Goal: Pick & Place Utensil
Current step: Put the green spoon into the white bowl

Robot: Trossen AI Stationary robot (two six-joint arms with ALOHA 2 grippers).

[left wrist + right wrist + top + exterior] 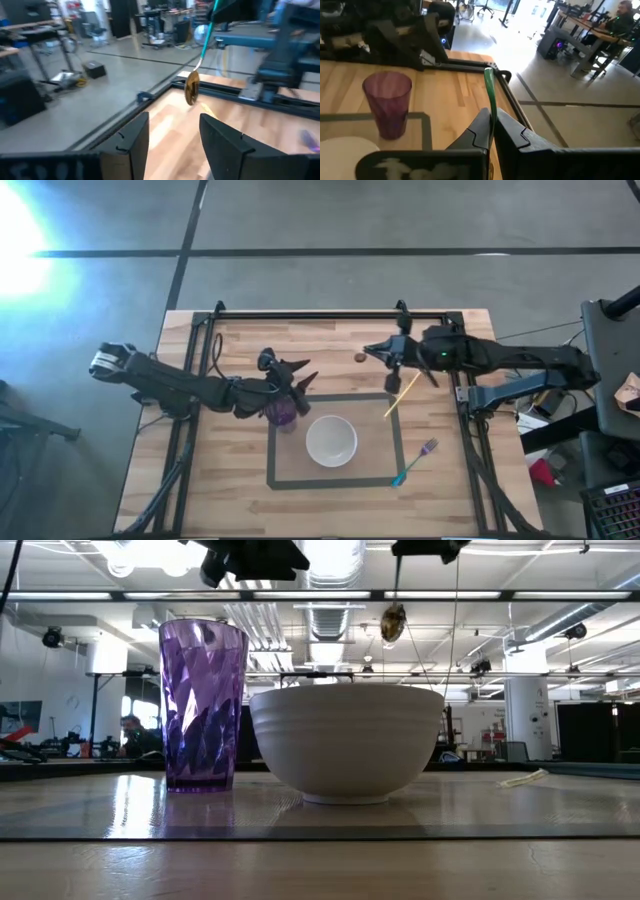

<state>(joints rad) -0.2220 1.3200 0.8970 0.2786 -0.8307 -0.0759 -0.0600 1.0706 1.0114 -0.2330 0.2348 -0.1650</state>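
- While the right gripper [491,131] sits above the far part of the table [230,500], at about one o'clock from the white bowl [331,440], it is clenched on the green handle of a spoon [490,102], the fingers pressed against the handle on both sides.
- The spoon hangs off the tabletop with its golden bowl end lowest, seen in the low view above the white bowl's rim and a little to the right of centre.
- A pale chopstick [401,396] lies flat at about one to two o'clock from the bowl, crossing the dark taped rectangle [400,442].
- A fork [416,462] with a teal handle and purple head lies at about four o'clock from the bowl, just outside the tape's right edge.
- The bowl stands inside the taped rectangle; the purple cup [284,415] stands upright at about ten o'clock from it, near but apart, on the tape's left edge.
- The left gripper [298,379] hovers over the purple cup, its two fingers [134,141] spread apart and grasping nothing.
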